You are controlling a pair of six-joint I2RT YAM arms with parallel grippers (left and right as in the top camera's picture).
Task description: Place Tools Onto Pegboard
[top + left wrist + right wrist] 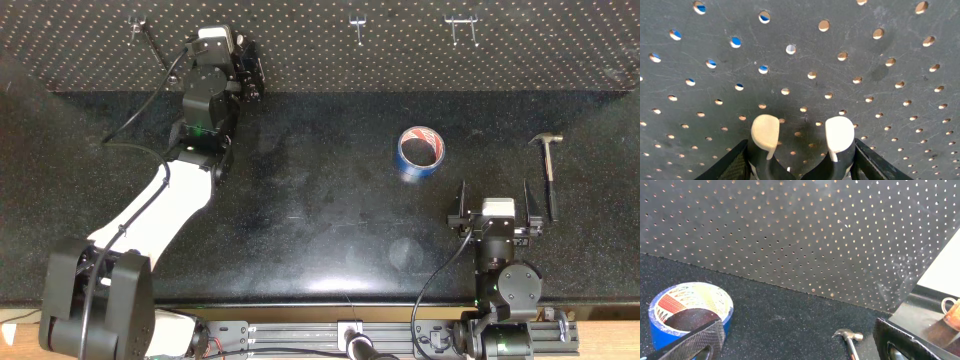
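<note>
The black pegboard (300,40) stands along the table's far edge with metal hooks (357,25) on it. My left gripper (243,62) is up against the board at the left. Its dark fingers hold a black tool with two pale tips (802,137). A thin dark thing (150,45) hangs from the left hook; what it is I cannot tell. A blue tape roll (421,150) (690,312) lies on the table. A hammer (548,170) (850,337) lies at the right. My right gripper (497,205) (800,352) sits open and empty near the front, between tape and hammer.
A double hook (460,28) is on the board's right part. The black table top (320,210) has free room in the middle. The left arm's white link (160,210) slants across the left side.
</note>
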